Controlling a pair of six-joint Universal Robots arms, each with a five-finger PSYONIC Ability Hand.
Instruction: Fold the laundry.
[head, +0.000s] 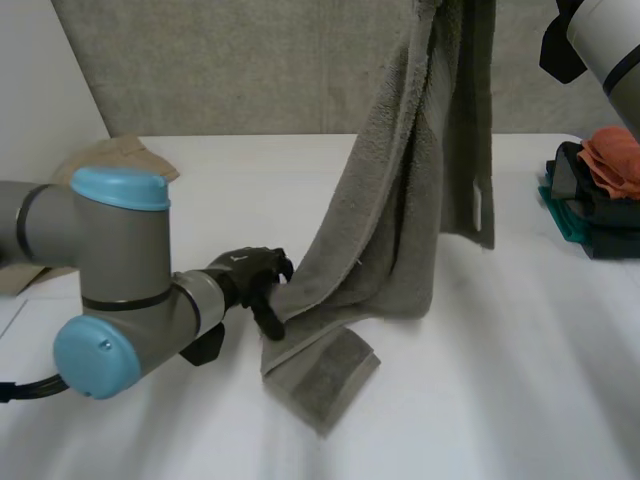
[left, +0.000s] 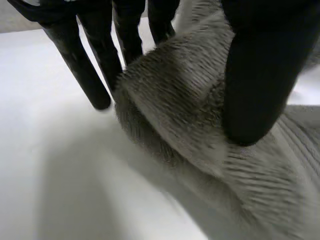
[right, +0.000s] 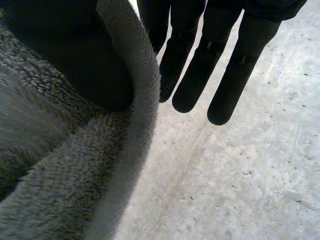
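Left hand (head: 245, 276) pinches towel (head: 400, 230) on white table (head: 520, 390) (beige panel (head: 250, 70) behind); right hand (right: 227, 75) too.

A towel (head: 400, 200) hangs over the middle of the table (head: 520, 380), its lower end lying on the surface. The left hand (head: 250, 280) grips its left edge. A clothes pile (head: 600, 195) sits far right.
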